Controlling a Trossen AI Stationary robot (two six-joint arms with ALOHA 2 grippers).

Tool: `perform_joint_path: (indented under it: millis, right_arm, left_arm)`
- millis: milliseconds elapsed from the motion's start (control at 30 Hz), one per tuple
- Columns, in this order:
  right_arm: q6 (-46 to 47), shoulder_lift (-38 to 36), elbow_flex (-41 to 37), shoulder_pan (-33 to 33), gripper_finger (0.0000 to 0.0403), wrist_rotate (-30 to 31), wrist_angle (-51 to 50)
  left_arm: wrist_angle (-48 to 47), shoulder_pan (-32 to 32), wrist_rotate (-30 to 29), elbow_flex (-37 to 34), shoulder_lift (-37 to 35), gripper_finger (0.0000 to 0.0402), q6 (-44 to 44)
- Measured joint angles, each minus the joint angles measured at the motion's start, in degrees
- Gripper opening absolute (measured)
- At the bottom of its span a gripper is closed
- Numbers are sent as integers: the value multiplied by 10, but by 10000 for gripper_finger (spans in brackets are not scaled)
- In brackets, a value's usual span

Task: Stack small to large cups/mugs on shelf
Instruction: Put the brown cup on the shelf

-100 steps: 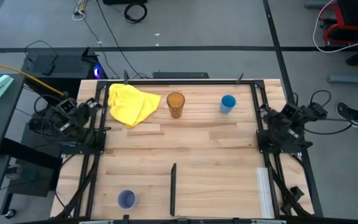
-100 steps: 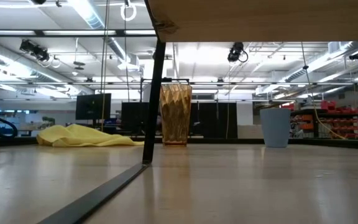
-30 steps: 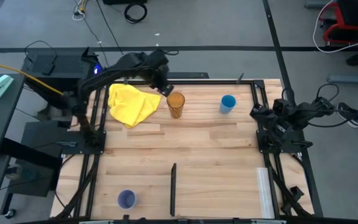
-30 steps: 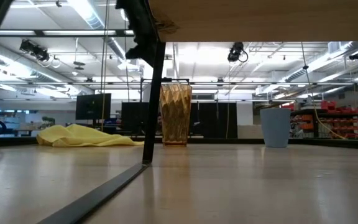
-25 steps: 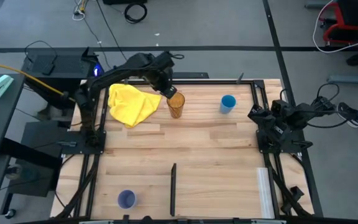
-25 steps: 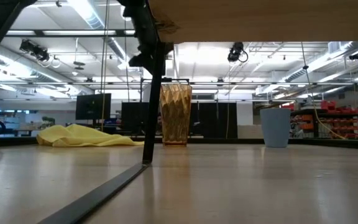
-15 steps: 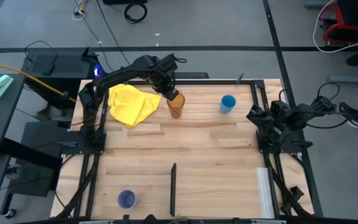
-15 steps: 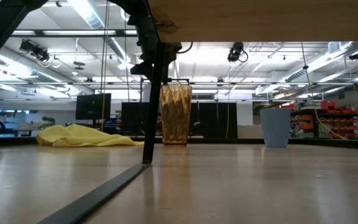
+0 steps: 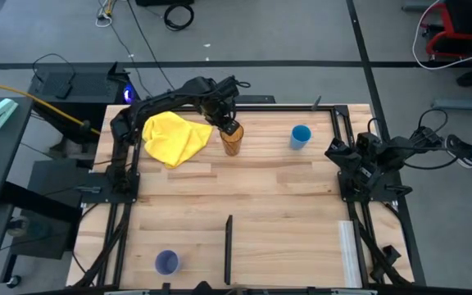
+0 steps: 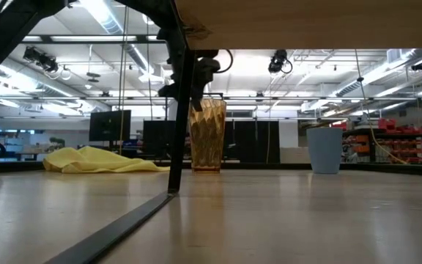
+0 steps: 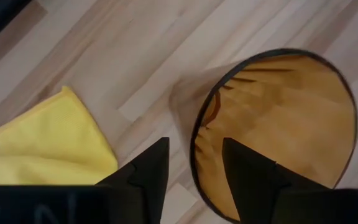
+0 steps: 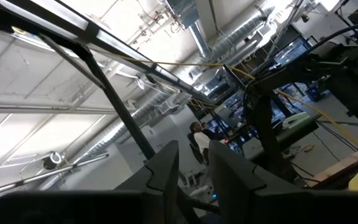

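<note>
Amber tumbler [image 9: 232,141] upright at table's far edge beside yellow cloth [image 9: 173,136]. Left gripper [image 9: 229,127] reaches over, fingers parted, straddling tumbler's rim. Right gripper [image 9: 335,151] folded at right edge, fingers narrowly apart.

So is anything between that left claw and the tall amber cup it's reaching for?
Nothing visible. The left gripper hangs open right over the amber cup, its fingers straddling the rim. The yellow cloth lies beside the cup, not in the way.

Along the tabletop's [image 9: 244,197] far edge stand a cloth [image 9: 172,136] at left, tumbler [image 9: 232,142] in the middle, small cup [image 9: 301,136] at right. Another cup [image 9: 166,262] sits at the near left corner.
</note>
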Motion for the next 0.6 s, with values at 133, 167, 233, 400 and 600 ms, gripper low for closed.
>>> perform_joint_path:
  millis: [133, 167, 233, 400, 600]
  right_arm:
    - [0, 0, 0, 0, 96, 0, -1]
    - [-1, 0, 0, 0, 96, 0, -2]
    - [-1, 0, 0, 0, 96, 0, -2]
    - [-1, 0, 0, 0, 96, 0, -4]
    - [-1, 0, 0, 0, 96, 0, -4]
  left_arm:
    - [9, 0, 0, 0, 0, 130, 0]
    - [9, 0, -1, 0, 0, 122, 0]
    - [9, 0, -1, 0, 0, 101, 0]
    - [15, 0, -1, 0, 0, 40, 0]
    - [16, -3, 1, 0, -1, 18, 3]
